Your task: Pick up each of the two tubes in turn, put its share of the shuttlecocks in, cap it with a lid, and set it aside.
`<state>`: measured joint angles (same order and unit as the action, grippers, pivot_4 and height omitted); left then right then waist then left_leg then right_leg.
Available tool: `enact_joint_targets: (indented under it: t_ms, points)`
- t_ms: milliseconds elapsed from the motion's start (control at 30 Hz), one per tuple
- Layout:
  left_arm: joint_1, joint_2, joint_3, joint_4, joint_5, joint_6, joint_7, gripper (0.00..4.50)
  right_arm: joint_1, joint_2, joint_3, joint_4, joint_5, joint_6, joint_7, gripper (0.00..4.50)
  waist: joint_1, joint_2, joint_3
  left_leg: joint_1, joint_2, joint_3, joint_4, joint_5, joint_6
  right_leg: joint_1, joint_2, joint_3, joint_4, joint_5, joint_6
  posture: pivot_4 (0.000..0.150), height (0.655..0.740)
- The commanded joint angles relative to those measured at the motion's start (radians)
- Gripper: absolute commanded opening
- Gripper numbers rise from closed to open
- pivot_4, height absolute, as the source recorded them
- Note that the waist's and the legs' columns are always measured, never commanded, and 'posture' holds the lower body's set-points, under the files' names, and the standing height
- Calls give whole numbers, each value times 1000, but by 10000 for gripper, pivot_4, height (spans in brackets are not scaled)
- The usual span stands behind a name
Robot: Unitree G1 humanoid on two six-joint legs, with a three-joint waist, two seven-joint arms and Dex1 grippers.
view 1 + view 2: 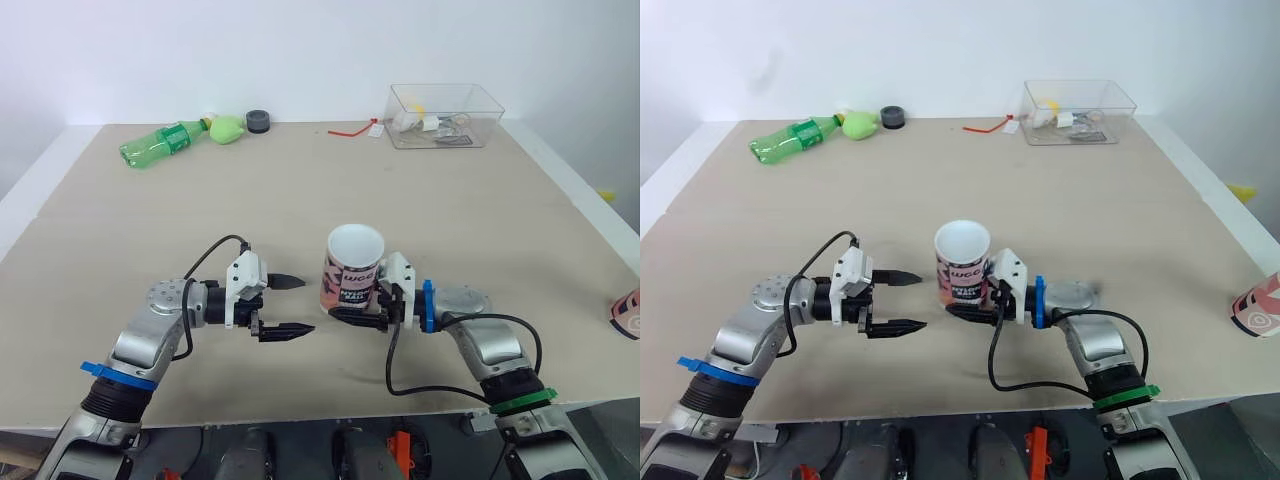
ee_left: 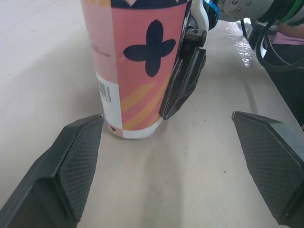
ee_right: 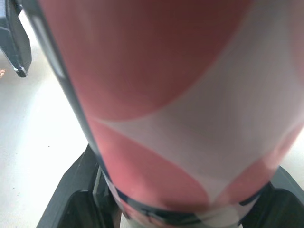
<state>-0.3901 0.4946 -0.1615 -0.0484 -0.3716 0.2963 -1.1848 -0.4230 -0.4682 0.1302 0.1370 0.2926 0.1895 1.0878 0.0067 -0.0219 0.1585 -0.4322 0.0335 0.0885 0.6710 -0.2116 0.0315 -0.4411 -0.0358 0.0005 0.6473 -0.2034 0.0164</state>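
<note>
Closest, by the near edge of the beige table, the left gripper lies low with its two black fingers spread wide, pointed at the tall pink, white and black printed cardboard tube just to its right. That tube stands upright on its base near the middle of the near edge, its mouth closed with a white lid. The right gripper is clamped on the tube's lower wall from the other side, probably to set it aside. At the right edge lies what seems to be a second pink patterned tube, cut off by the frame. Along the far edge sit a green plastic bottle toward the left corner and a clear plastic box toward the right.
</note>
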Motion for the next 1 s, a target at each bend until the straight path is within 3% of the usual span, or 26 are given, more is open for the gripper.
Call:
enact_joint_targets:
  t_ms: [33,267,500,700,1000]
  points:
    - [-33,-7,-2,-12,-2,-22,2,45000,-15,-31,-155,-33,43,8,-113,27456,1,0,0,0,0,0,0,0,0,0,0,0,0,0,0,1500,7400]
    - [-52,-26,-24,-24,-6,-20,-3,45000,-39,-126,-478,205,4,27,-523,27456,2,0,0,0,-5,1,0,0,0,1,-6,0,0,2,-1,1500,7400]
    - [-56,-56,-46,-33,-7,-18,7,45000,-33,-135,-550,313,-55,31,-766,27456,-14,0,0,2,-3,2,-3,-1,2,1,-2,4,0,3,3,1500,7400]
    - [-75,-83,-38,-55,-45,20,13,45000,-20,-130,-565,358,-68,45,-879,27456,-25,0,0,3,-3,2,-2,0,2,1,0,6,0,2,7,1500,7400]
    - [-90,-95,-29,-57,-67,39,19,45000,9,-108,-570,347,-31,46,-887,27456,-29,0,0,3,-4,5,-2,0,3,1,0,11,0,4,10,1500,7400]
